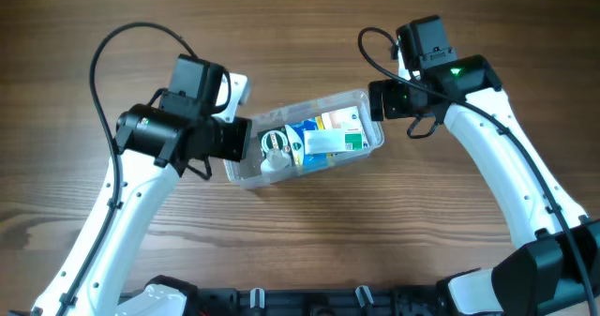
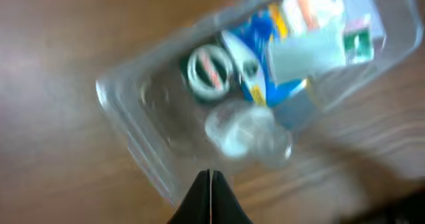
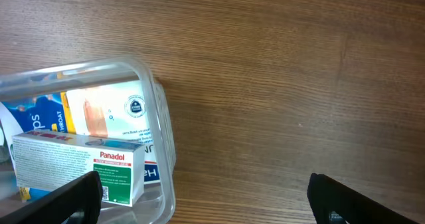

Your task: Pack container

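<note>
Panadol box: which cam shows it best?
Right wrist. The Panadol box is sharp there, its label readable, lying in the container. Overhead shows it whole but small, no text legible. Left wrist is blurred: only a pale block with a green patch.

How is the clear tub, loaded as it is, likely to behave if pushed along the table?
The container would probably slide rather than tip: it is shallow, looks flat-based and sits on the smooth wooden table. Its thin clear walls may flex under a push. The Panadol box, lying on top of other packs, could shift.
</note>
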Available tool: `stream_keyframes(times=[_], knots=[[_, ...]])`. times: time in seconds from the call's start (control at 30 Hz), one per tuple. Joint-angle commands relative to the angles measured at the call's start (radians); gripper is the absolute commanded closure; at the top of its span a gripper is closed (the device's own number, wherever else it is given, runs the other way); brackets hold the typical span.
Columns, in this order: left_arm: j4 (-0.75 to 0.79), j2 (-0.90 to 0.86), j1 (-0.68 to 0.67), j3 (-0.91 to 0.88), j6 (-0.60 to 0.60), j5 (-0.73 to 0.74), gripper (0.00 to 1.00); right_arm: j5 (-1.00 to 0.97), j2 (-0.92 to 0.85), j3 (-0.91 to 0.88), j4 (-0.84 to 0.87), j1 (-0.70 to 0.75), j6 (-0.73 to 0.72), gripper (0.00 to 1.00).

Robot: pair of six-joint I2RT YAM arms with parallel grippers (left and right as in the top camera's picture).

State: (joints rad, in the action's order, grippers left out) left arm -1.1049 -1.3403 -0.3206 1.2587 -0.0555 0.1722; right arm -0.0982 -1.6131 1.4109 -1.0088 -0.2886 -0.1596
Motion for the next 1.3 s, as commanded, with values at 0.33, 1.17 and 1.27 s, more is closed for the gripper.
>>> stream_keyframes(times=[0.33,1.17,1.27], knots=[[-0.25,0.016,-0.074,-0.053,-0.443,0.103,0.96,-0.013,-0.013,0.015,0.003,0.003,0.002,0.0],[0.13,0.013,-0.142,-0.369,-0.536,-0.082,0.96,-0.013,-0.013,0.015,0.003,0.003,0.003,0.0],[0.152,0.002,-0.142,-0.37,-0.535,-0.096,0.96,-0.013,-0.013,0.015,0.003,0.003,0.002,0.0]])
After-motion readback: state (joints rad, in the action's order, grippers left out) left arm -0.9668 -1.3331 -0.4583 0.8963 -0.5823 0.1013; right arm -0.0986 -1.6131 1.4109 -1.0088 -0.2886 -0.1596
